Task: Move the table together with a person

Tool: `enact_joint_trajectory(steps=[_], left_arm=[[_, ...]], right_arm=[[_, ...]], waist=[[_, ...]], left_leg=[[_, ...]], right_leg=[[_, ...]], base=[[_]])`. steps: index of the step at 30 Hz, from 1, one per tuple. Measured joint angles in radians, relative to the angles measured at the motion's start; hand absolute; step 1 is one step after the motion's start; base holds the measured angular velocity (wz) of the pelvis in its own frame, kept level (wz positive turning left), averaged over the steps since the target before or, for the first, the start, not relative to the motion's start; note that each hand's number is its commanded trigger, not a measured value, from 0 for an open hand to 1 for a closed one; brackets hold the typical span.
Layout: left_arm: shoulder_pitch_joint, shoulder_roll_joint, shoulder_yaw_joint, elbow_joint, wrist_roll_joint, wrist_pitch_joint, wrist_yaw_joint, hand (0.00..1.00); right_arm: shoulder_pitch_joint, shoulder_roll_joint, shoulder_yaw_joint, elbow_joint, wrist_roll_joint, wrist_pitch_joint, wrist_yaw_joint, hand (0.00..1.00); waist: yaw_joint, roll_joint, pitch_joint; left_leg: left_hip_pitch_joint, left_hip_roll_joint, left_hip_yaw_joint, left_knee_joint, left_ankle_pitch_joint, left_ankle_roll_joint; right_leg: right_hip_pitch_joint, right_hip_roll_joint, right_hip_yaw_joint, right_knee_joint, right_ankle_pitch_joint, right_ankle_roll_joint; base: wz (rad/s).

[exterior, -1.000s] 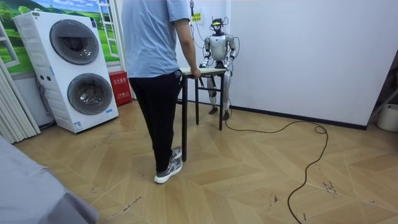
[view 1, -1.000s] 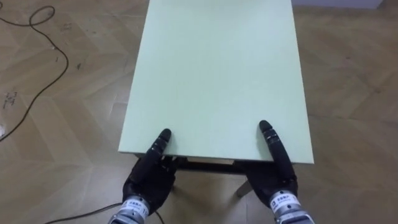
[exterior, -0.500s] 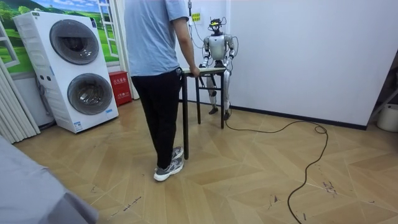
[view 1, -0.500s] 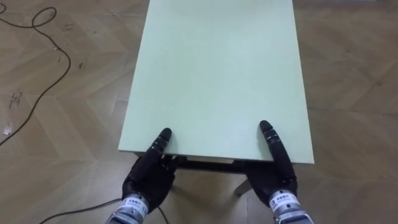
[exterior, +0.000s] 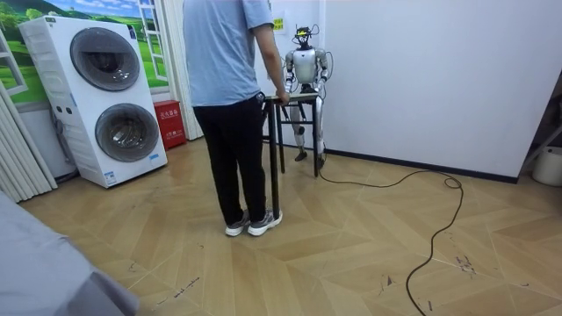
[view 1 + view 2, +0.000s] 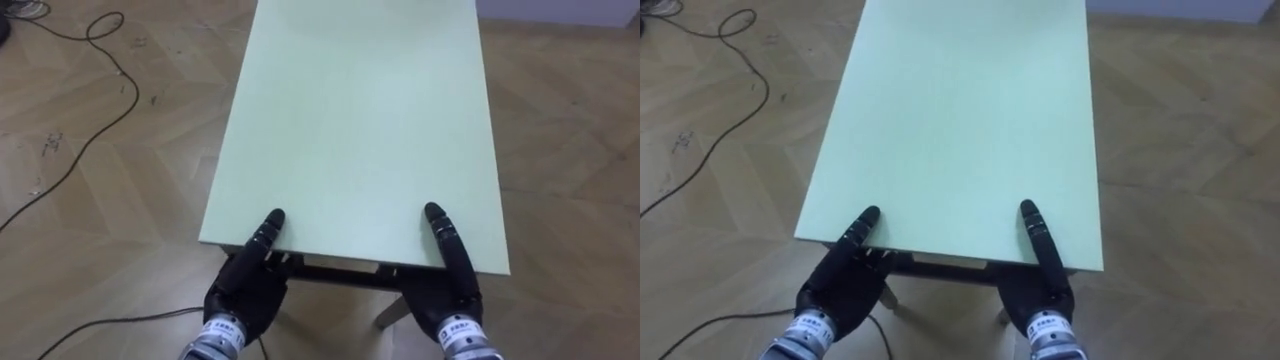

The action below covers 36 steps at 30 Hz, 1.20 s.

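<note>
A pale green table (image 6: 360, 120) stretches away from me, its near short edge at my hands. My left hand (image 6: 245, 290) grips that edge at the left, thumb on top and palm below. My right hand (image 6: 450, 290) holds it the same way at the right. In the room view I stand by the white wall at the table's (image 5: 294, 99) far end. A person (image 5: 230, 105) in a blue shirt and black trousers stands at the other end with a hand (image 5: 281, 96) on the top.
Wooden parquet floor lies all around, with a dark cable (image 6: 90, 120) looping at my left. Two stacked washing machines (image 5: 110, 96) and a red box (image 5: 169, 123) stand at the room view's left. Another cable (image 5: 439, 219) trails over the floor at the right.
The person has stepped toward the room view's right, closer to me, and the table's end went with them. The eye view has shifted over the floor. Both hands keep their hold.
</note>
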Motion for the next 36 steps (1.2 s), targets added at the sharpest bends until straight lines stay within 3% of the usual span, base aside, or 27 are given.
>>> enact_joint_trajectory(steps=[1,2,3,4,5,7,8,10,12,18,20,21,22,23,24,25,26,30,33,36], left_arm=[[0.005,-0.012,0.002,0.014,-0.004,-0.001,-0.002,1.0],[0.016,-0.017,0.004,0.016,-0.011,0.0,-0.005,1.0],[0.033,-0.016,0.004,0.016,-0.021,0.0,-0.01,1.0],[0.038,-0.019,0.005,0.017,-0.021,0.003,-0.01,1.0],[0.038,-0.021,0.006,0.017,-0.019,0.005,-0.01,1.0],[0.031,-0.033,0.009,0.017,-0.011,0.005,-0.01,1.0],[0.029,-0.035,0.009,0.017,-0.01,0.006,-0.01,1.0],[0.023,-0.041,0.008,0.017,-0.01,0.006,-0.005,1.0],[0.023,-0.042,0.002,0.017,-0.009,0.004,0.002,1.0],[0.023,-0.04,-0.001,0.017,-0.011,-0.007,0.016,1.0],[0.023,-0.042,-0.011,0.017,-0.011,-0.018,0.021,1.0],[0.032,-0.037,-0.013,0.016,-0.016,-0.033,0.02,1.0],[0.037,-0.029,-0.017,0.015,-0.023,-0.057,0.01,1.0],[0.036,-0.027,-0.018,0.015,-0.024,-0.063,0.01,1.0],[0.034,-0.041,-0.017,0.025,-0.023,-0.064,0.017,1.0],[0.033,-0.047,-0.018,0.025,-0.021,-0.066,0.02,1.0],[0.032,-0.048,-0.018,0.025,-0.02,-0.066,0.02,1.0],[0.032,-0.046,-0.02,0.025,-0.017,-0.067,0.023,1.0],[0.032,-0.043,-0.029,0.024,-0.016,-0.078,0.023,1.0],[0.032,-0.032,-0.032,0.024,-0.014,-0.085,0.023,1.0]], right_arm=[[-0.003,-0.008,0.002,0.001,0.0,0.005,-0.001,1.0],[-0.004,-0.014,0.002,0.002,-0.003,0.014,-0.004,1.0],[-0.004,-0.026,0.007,-0.002,-0.012,0.022,-0.012,1.0],[-0.004,-0.028,0.008,-0.003,-0.021,0.022,-0.017,1.0],[-0.004,-0.027,0.007,-0.004,-0.022,0.022,-0.017,1.0],[-0.004,-0.026,-0.004,-0.012,-0.032,0.022,-0.017,1.0],[-0.004,-0.026,-0.012,-0.014,-0.036,0.022,-0.017,1.0],[-0.002,-0.02,-0.018,-0.021,-0.042,0.022,-0.017,1.0],[0.0,-0.023,-0.018,-0.022,-0.042,0.021,-0.017,1.0],[-0.006,-0.019,-0.014,-0.024,-0.043,0.021,-0.027,1.0],[-0.006,-0.016,-0.014,-0.023,-0.046,0.021,-0.028,1.0],[-0.007,-0.012,-0.012,-0.017,-0.058,0.023,-0.03,1.0],[-0.009,0.012,-0.009,-0.02,-0.085,0.02,-0.03,1.0],[-0.009,0.025,-0.005,-0.023,-0.091,0.013,-0.03,1.0],[-0.002,0.017,0.002,-0.023,-0.1,-0.001,-0.029,1.0],[-0.003,0.016,0.0,-0.024,-0.102,-0.001,-0.029,1.0],[-0.004,0.016,-0.001,-0.024,-0.102,-0.001,-0.029,1.0],[0.003,0.02,-0.005,-0.022,-0.109,0.001,-0.032,1.0],[0.01,0.024,-0.003,-0.022,-0.094,-0.001,-0.034,1.0],[0.01,0.019,0.022,-0.022,-0.072,-0.021,-0.042,1.0]], waist=[[0.011,0.012,-0.0007],[0.014,0.02,-0.0025],[0.013,0.033,-0.0047],[0.002,0.038,-0.0046],[-0.004,0.04,-0.0042],[-0.047,0.044,-0.0026],[-0.053,0.044,-0.0027],[-0.057,0.037,-0.0026],[-0.055,0.036,-0.0026],[-0.04,0.035,-0.0027],[-0.018,0.04,0.0011],[-0.008,0.044,0.0045],[-0.006,0.036,0.0009],[-0.011,0.027,0.0039],[-0.027,0.038,0.0037],[-0.026,0.039,0.0035],[-0.026,0.037,0.0045],[-0.028,0.032,0.0046],[-0.051,0.033,0.0047],[-0.051,0.031,0.0052]], left_leg=[[0.002,0.033,0.1,0.078,-0.053,0.025],[0.01,0.049,0.154,0.141,-0.095,0.032],[0.036,0.079,0.221,0.239,-0.163,0.034],[0.07,0.102,0.25,0.276,-0.204,0.028],[0.09,0.11,0.256,0.272,-0.218,0.025],[0.151,0.116,0.257,0.176,-0.251,0.014],[0.159,0.111,0.257,0.141,-0.251,0.015],[0.18,0.08,0.259,0.051,-0.226,0.044],[0.192,0.061,0.272,0.02,-0.21,0.053],[0.21,0.049,0.28,-0.011,-0.2,0.067],[0.232,0.061,0.22,-0.029,-0.198,0.069],[0.24,0.072,0.136,-0.031,-0.197,0.068],[0.221,0.067,0.103,-0.024,-0.2,0.065],[0.217,0.053,0.101,-0.023,-0.203,0.06],[0.222,0.055,0.118,-0.031,-0.21,0.054],[0.227,0.061,0.171,-0.044,-0.205,0.05],[0.227,0.061,0.184,-0.047,-0.202,0.047],[0.223,0.049,0.178,-0.052,-0.197,0.049],[0.232,0.043,0.172,-0.056,-0.191,0.053],[0.244,0.04,0.171,-0.057,-0.19,0.054]], right_leg=[[-0.008,-0.01,-0.048,0.001,0.01,-0.011],[-0.003,-0.006,-0.069,0.003,0.018,-0.015],[0.012,0.005,-0.111,-0.001,0.025,-0.02],[0.012,0.015,-0.146,0.005,0.026,-0.024],[0.008,0.019,-0.157,0.008,0.027,-0.024],[-0.011,0.027,-0.183,0.019,0.027,-0.025],[-0.019,0.026,-0.179,0.02,0.027,-0.025],[-0.052,0.017,-0.096,0.037,0.033,-0.014],[-0.063,0.017,-0.042,0.037,0.039,-0.004],[-0.087,0.001,-0.036,0.078,0.046,0.002],[-0.153,-0.006,-0.035,0.199,0.046,0.004],[-0.21,0.02,0.025,0.198,0.032,0.008],[-0.243,0.033,0.068,0.062,0.104,-0.006],[-0.26,0.015,0.067,0.029,0.202,-0.014],[-0.266,0.002,0.05,0.059,0.205,-0.021],[-0.269,0.002,0.047,0.063,0.205,-0.021],[-0.269,0.002,0.046,0.065,0.205,-0.021],[-0.262,-0.005,0.048,0.065,0.195,-0.019],[-0.244,-0.008,0.043,0.066,0.188,-0.011],[-0.228,-0.012,0.043,0.066,0.185,-0.006]], base=[[-0.18],[-0.37],[-0.13],[0.08],[0.45],[0.55],[0.33],[0.08],[-0.14],[-0.08],[-0.41],[-0.45],[-0.21],[0.3],[0.35],[0.26],[0.0],[0.08],[0.24],[0.07]])
